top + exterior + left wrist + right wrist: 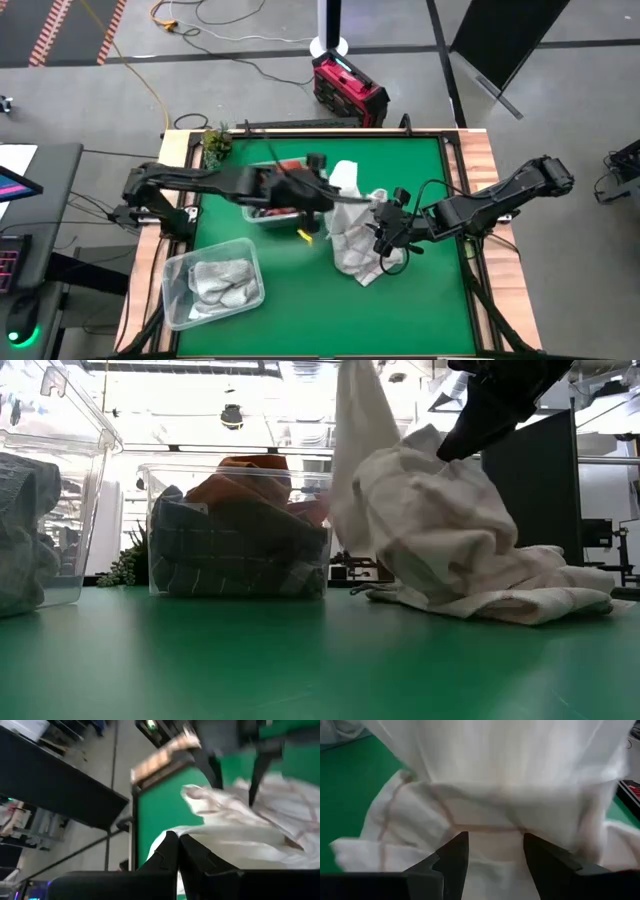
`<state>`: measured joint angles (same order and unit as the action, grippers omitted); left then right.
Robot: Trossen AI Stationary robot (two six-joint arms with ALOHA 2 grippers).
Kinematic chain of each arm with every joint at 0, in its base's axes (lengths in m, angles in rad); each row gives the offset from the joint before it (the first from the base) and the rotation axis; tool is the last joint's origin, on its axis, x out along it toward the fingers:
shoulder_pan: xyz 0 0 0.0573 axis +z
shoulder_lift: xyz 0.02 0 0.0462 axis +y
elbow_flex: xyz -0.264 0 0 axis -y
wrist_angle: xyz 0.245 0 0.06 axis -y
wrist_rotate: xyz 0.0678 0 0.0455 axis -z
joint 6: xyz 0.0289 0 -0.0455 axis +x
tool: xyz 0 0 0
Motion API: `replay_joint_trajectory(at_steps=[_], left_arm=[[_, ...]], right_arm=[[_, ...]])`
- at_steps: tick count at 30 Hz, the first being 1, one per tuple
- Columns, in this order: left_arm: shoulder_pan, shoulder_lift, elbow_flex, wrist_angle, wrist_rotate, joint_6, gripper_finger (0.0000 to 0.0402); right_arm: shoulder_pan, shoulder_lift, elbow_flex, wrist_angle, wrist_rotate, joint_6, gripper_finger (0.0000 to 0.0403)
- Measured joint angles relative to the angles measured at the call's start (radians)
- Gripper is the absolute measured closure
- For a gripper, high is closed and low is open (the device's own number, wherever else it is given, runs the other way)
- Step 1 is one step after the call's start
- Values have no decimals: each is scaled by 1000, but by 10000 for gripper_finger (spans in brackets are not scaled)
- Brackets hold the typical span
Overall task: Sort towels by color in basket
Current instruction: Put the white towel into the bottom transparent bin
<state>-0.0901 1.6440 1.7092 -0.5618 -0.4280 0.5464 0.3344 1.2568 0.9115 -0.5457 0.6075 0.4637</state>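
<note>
Green table (300,300) cover lay under both arms. At its centre the left gripper (335,200) was pinched shut on a white towel (345,180), holding it up, likely to separate it from the white pile (358,250) below. Just beside it, the right gripper (385,235) hung spread open over that pile. Beyond stood one bin (240,525) of plaid and orange cloths, another (210,285) with grey ones.

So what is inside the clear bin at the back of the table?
The back bin holds a grey plaid towel in front and a rust orange one on top behind it. Whatever lies under or behind them is hidden. In the high view the left arm covers most of the bin.
</note>
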Motion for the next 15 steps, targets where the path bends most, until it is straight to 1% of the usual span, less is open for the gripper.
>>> replay_joint_trajectory(at_steps=[3, 5, 7, 9, 13, 15], left_arm=[[1, -73, 18, -10, 15, -6, 401], [1, -130, 31, -22, 64, -15, 401], [0, -190, 50, -46, 149, -56, 401], [0, -246, 69, -96, 251, -130, 401], [2, -333, 109, -234, 439, -317, 401], [-2, -364, 118, -266, 549, -425, 401]], right_arm=[[0, 0, 0, 0, 0, 0, 184], [0, 0, 0, 0, 0, 0, 184], [0, 0, 0, 0, 0, 0, 184], [0, 0, 0, -1, 0, -1, 184], [-3, 0, 0, 0, 19, -8, 184], [-5, 0, 0, 0, 34, -16, 184]])
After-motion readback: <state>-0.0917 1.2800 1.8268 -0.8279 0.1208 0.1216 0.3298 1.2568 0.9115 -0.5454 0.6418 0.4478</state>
